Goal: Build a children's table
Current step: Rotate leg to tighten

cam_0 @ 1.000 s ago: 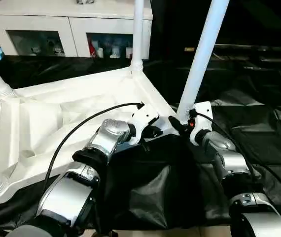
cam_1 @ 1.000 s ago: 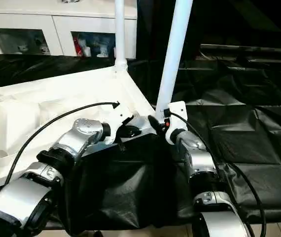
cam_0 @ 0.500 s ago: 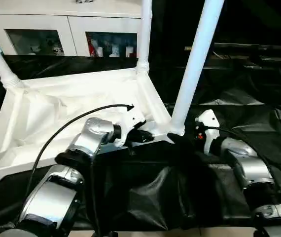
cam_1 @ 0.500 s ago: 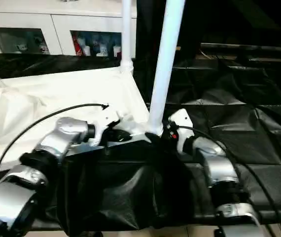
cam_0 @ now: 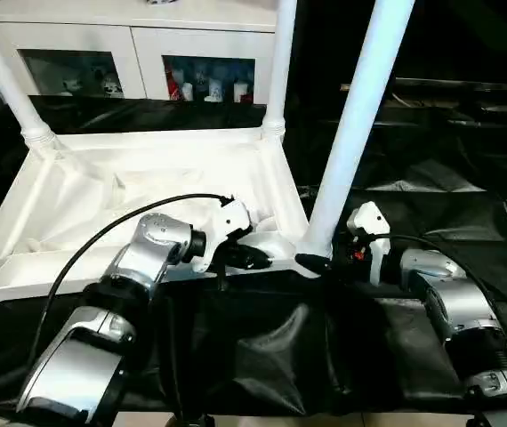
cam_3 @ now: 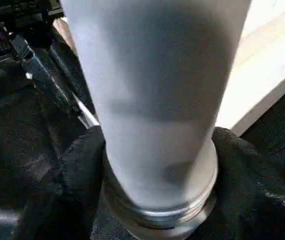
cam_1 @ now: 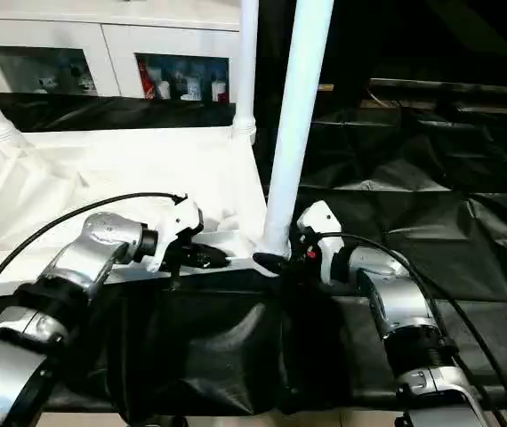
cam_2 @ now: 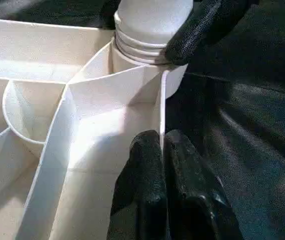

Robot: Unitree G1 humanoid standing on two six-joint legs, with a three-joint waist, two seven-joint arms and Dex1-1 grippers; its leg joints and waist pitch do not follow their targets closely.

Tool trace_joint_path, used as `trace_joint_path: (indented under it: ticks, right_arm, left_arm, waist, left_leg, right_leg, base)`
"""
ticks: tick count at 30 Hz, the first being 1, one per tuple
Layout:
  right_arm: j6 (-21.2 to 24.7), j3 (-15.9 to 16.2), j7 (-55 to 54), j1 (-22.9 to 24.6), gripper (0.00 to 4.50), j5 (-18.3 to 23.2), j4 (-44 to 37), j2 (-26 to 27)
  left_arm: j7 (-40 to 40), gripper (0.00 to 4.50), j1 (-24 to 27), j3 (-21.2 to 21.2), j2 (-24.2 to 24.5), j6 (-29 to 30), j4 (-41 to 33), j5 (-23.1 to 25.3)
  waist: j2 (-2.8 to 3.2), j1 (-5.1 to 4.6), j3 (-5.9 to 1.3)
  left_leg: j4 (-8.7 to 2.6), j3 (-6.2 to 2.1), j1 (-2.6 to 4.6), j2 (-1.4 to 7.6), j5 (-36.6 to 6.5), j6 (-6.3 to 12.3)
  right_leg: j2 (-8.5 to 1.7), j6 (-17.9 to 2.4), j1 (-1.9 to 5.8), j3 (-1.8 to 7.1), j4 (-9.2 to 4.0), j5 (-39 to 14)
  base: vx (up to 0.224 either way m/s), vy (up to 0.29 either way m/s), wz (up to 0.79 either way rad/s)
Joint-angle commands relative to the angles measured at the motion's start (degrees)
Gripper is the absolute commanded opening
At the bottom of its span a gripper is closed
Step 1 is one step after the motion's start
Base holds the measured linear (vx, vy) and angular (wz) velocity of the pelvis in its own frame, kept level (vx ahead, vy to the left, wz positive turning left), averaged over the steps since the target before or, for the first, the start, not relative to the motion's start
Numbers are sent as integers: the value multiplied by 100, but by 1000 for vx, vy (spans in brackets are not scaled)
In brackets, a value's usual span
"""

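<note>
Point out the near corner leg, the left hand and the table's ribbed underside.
Near corner leg [cam_0: 351,116], left eye view, mid-shaft.
Left hand [cam_2: 161,165], left wrist view, between the fingertips.
Ribbed underside [cam_0: 147,191], left eye view, inner panel.

Two head cams sit up high, looking forward and down over both silver forearms at the upturned white kids' table on the black-draped table, with a white cabinet at the back. They're the same shot from slightly different spots, so things just slide sideways between them. The left wrist cam is super close, looking along the left fingers where they meet the rim wall, toward the corner socket. The right wrist cam is even closer, staring at the leg between the right fingers. Both wrist cams share that same leg base, and the left one catches a right fingertip against it.
</note>
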Motion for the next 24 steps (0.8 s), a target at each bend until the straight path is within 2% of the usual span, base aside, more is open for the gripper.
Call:
trace_joint_path:
  ticks: [1, 6, 7, 11, 13, 15, 16, 17, 20, 21, 22, 24]
  right_arm:
    - [74, 177, 103, 97, 281, 34, -149, 72]
    - [109, 171, -642, 83, 271, -256, 113, 316]
    - [139, 129, -916, 61, 271, -310, 218, 416]
    - [136, -47, -1859, -70, 271, -386, 594, 848]
    - [-7, -235, -2784, -276, 271, -413, 1001, 1308]
    - [0, -316, -3078, -361, 271, -396, 1143, 1447]
    - [6, -361, -3242, -443, 271, -370, 1266, 1570]
    - [-53, -354, -3353, -547, 271, -390, 1406, 1720]
    - [-261, -258, -3241, -665, 271, -440, 1515, 1898]
    - [-255, -262, -3110, -683, 306, -380, 1481, 1918]
    - [-255, -273, -3077, -689, 341, -365, 1480, 1920]
    - [-264, -299, -2954, -701, 350, -320, 1462, 1919]
  left_arm:
    - [53, 0, -64, 33, -146, -35, -179, -270]
    - [900, 0, -266, 71, -379, -42, 197, 21]
    - [1170, 0, -330, 88, -458, -25, 308, 88]
    - [2056, 0, -569, 212, -788, 175, 660, 184]
    - [2891, 0, -798, 309, -1104, 366, 970, 231]
    - [3100, 0, -861, 337, -1195, 380, 1063, 231]
    - [3272, 0, -910, 350, -1269, 377, 1135, 244]
    - [3476, 0, -971, 352, -1358, 331, 1232, 269]
    - [3588, 0, -1011, 325, -1455, 221, 1315, 317]
    - [3487, 0, -977, 254, -1442, 106, 1277, 379]
    - [3453, 0, -970, 244, -1435, 83, 1274, 387]
    - [3326, 0, -939, 216, -1409, 12, 1253, 398]
  waist:
    - [-50, -6, -404]
    - [-45, -23, -393]
    - [-48, -33, -386]
    - [-54, -58, -365]
    - [-49, -103, -345]
    - [-55, -124, -345]
    - [-53, -137, -347]
    - [11, -162, -354]
    - [-23, -164, -365]
    - [-30, -144, -362]
    - [-26, -139, -365]
    - [-39, -134, -368]
  left_leg:
    - [-385, -182, 197, 399, -1066, 336]
    - [-403, -193, 203, 398, -1153, 276]
    - [-408, -197, 228, 388, -1290, 169]
    - [-429, -210, 237, 383, -1456, 80]
    - [-441, -230, 273, 366, -1773, -71]
    - [-458, -253, 282, 374, -1884, -144]
    - [-462, -248, 274, 371, -1857, -140]
    - [-474, -253, 262, 373, -1881, -157]
    - [-465, -241, 253, 354, -1818, -86]
    - [-457, -233, 241, 353, -1706, 18]
    - [-460, -235, 238, 355, -1667, 44]
    - [-460, -232, 228, 360, -1576, 101]
  right_leg:
    - [-434, -1437, 235, 253, -383, -749]
    - [-432, -1396, 217, 255, -403, -882]
    - [-441, -1354, 205, 264, -433, -1090]
    - [-460, -1228, 195, 269, -497, -1454]
    - [-474, -1118, 160, 261, -555, -2037]
    - [-475, -1041, 162, 262, -575, -2195]
    - [-468, -1042, 161, 266, -572, -2128]
    - [-453, -1049, 168, 269, -566, -1925]
    - [-445, -1086, 197, 262, -548, -1669]
    - [-455, -1096, 217, 269, -547, -1561]
    - [-456, -1099, 223, 268, -542, -1529]
    - [-453, -1120, 234, 266, -528, -1421]
  base:
    - [0, 0, 0]
    - [0, 0, 0]
    - [0, 0, 0]
    - [0, 0, 0]
    - [0, 0, 0]
    - [0, 0, 0]
    - [0, 0, 0]
    - [0, 0, 0]
    - [0, 0, 0]
    - [0, 0, 0]
    - [0, 0, 0]
    - [0, 0, 0]
